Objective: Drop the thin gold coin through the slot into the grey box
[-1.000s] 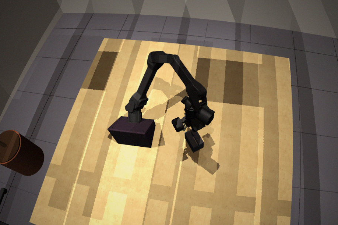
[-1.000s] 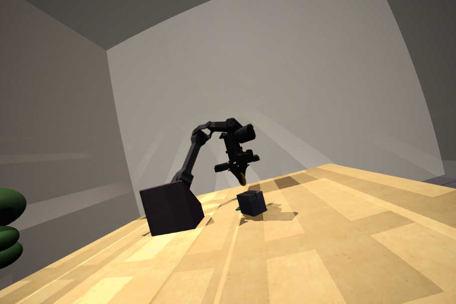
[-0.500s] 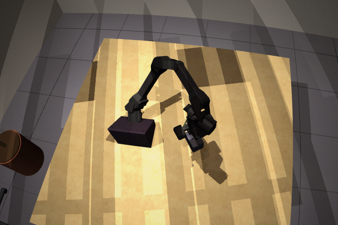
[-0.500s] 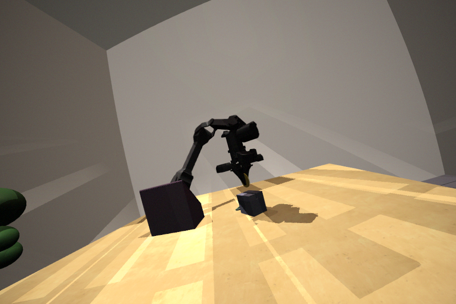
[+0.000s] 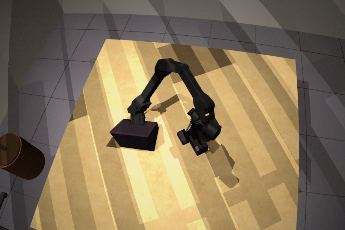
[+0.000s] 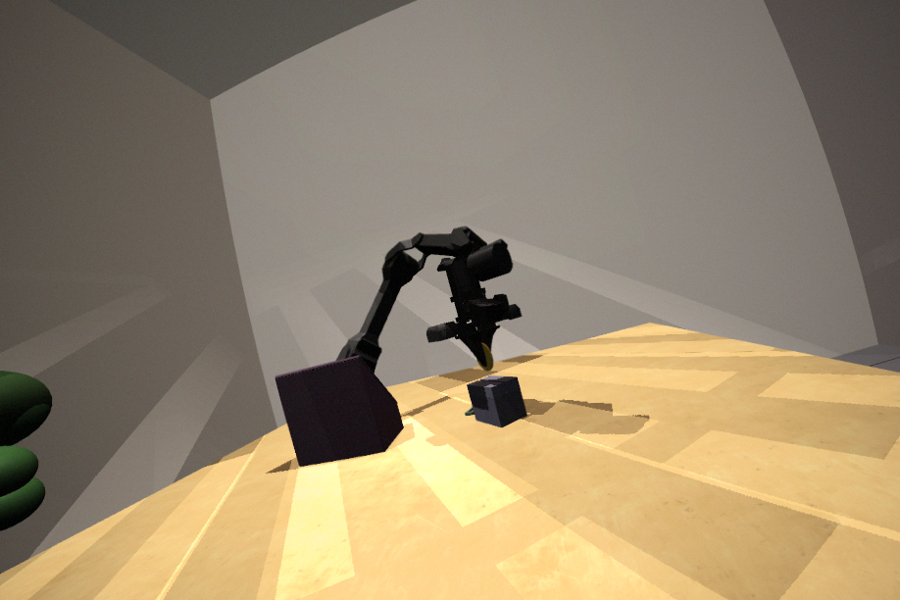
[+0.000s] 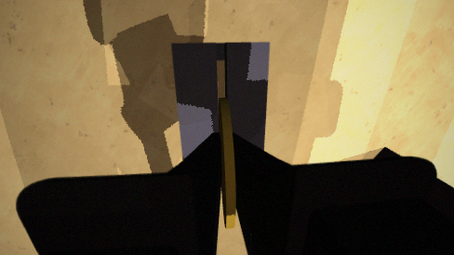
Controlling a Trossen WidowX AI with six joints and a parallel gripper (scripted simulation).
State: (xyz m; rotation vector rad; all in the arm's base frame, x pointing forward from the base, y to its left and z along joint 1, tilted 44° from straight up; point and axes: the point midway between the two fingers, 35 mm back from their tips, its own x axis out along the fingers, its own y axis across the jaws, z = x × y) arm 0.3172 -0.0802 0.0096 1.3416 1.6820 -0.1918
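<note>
My gripper (image 6: 485, 349) (image 7: 222, 140) is shut on the gold coin (image 6: 488, 358) (image 7: 227, 170), which hangs upright with its edge down. The coin is over the closed grey box (image 5: 201, 150) (image 6: 502, 409) (image 7: 195, 74), with a small gap above the lid in the exterior view. In the wrist view the slot (image 7: 220, 78) runs almost in line with the coin, which leans slightly off that line; the coin and fingers hide the slot's near part. The green holder (image 5: 188, 126) (image 6: 469, 411) is mostly hidden behind the arm and box.
The arm's base stands on a dark purple block (image 5: 136, 141) (image 6: 334, 417), left of the box. A plant pot (image 5: 22, 157) stands off the table at the left; green foliage (image 6: 6, 417) shows in the exterior view. Striped shadows cross the wooden table (image 5: 162, 173).
</note>
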